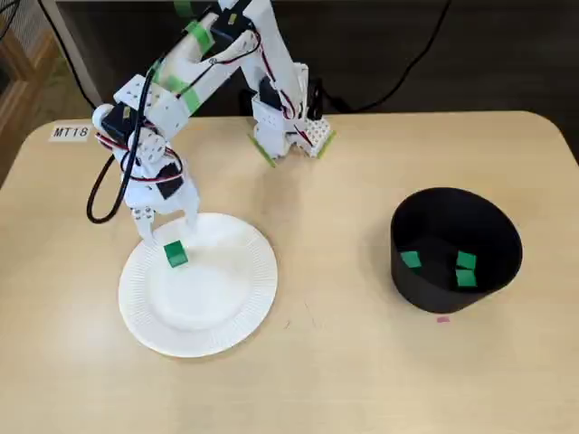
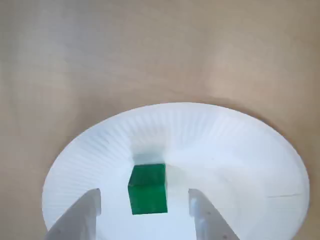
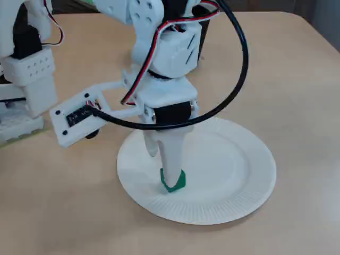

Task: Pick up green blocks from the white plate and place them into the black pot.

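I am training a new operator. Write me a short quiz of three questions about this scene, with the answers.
1. How many blocks lie in the pot?
2. True or false: the hand is shut on the block on the plate.
3. In the fixed view that shows the pot, the pot stands: A, left of the plate; B, right of the plate; C, on the plate.
Key: 1, three. 2, false: the hand is open, with gaps on both sides of the block. 3, B.
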You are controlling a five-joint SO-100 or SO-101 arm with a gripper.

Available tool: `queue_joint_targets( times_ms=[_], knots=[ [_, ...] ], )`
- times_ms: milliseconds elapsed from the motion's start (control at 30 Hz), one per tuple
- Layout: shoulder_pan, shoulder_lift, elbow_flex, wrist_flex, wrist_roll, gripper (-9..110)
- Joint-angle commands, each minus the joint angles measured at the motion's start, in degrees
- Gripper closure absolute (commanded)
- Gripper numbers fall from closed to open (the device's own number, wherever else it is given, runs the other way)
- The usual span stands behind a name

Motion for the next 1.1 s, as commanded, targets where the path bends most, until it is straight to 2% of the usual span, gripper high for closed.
queue_joint_targets(
  times_ms=[0,500,567,633,900,1067],
  knots=[
    [-1.0,-0.2,-2.1,-1.1,-0.3,77],
    [-1.8,-4.7,-1.6,-7.9,-0.4,83],
    [-1.9,-5.4,-1.6,-9.6,0.7,89],
    [-1.7,-6.9,-2.7,-11.0,1.8,104],
    [-1.8,-4.4,-3.6,-12.0,-1.1,104],
    [-5.9,6.9,-3.4,-14.9,-7.1,104]
  ],
)
